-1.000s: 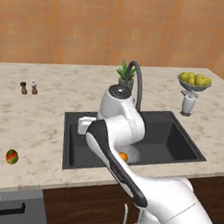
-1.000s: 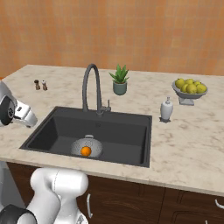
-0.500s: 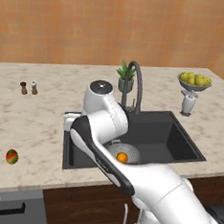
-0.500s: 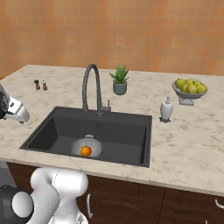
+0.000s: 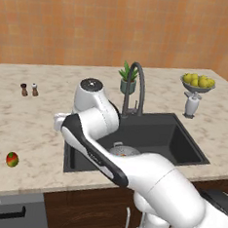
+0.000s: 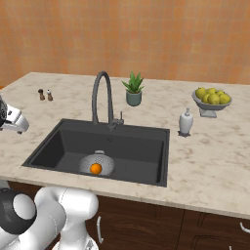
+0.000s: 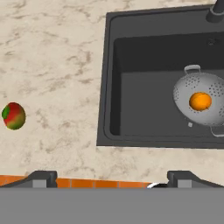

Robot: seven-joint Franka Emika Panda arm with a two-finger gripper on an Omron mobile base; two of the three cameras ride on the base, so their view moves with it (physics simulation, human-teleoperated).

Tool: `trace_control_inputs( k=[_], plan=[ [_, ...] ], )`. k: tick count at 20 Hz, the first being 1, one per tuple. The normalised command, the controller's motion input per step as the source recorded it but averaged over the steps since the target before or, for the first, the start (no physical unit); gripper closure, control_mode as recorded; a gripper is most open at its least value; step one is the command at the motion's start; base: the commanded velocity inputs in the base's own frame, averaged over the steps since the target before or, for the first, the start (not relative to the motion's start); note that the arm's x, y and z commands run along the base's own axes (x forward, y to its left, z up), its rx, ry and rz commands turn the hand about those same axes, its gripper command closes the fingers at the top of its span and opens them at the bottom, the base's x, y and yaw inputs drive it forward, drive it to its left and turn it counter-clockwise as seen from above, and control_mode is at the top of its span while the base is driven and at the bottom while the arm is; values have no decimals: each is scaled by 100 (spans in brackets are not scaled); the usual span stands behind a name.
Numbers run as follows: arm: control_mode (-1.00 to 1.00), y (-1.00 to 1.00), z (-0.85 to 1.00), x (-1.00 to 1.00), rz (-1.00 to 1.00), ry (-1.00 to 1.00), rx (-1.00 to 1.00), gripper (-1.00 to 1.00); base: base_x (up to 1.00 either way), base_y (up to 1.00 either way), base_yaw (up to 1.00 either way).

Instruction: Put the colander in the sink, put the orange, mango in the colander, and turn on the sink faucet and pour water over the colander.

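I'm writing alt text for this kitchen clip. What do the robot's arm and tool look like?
The arm is glossy white, built of thick rounded segments, with a dark band along one link and a dark grey cap on a joint. The tool has two small dark blocky finger tips. No cables are visible.

**Pretty clearly a home kitchen**

Beige marble-look tabletop (image 6: 205,161) with a black sink (image 6: 141,151) sunk into it near the front edge and a tall gooseneck faucet (image 6: 101,97) behind. Along the back edge there's a little potted plant (image 6: 133,90), salt and pepper shakers (image 6: 45,94) toward the left corner, a soap dispenser (image 6: 185,122) and a fruit bowl (image 6: 211,99) to the right. Dark wood cabinets (image 6: 146,224) underneath, warm orange wall (image 6: 146,34) behind.
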Motion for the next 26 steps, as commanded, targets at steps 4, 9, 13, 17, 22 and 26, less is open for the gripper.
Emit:
trace_control_inputs(
  k=[4, 9, 13, 17, 22, 26],
  plan=[
    [-100, 68, -5, 44, 14, 7, 0, -100, 0, 0, 0],
    [-100, 64, -11, 15, 17, 5, 0, -100, 0, 0, 0],
    [-100, 74, -14, 0, 11, 10, 0, -100, 0, 0, 0],
    [-100, 58, -20, 0, 7, 10, -2, -100, 0, 0, 0],
    [-100, 26, -16, 0, 0, 4, -8, -100, 0, 0, 0],
    [-100, 29, -17, 1, 0, 3, -9, -100, 0, 0, 0]
  ],
)
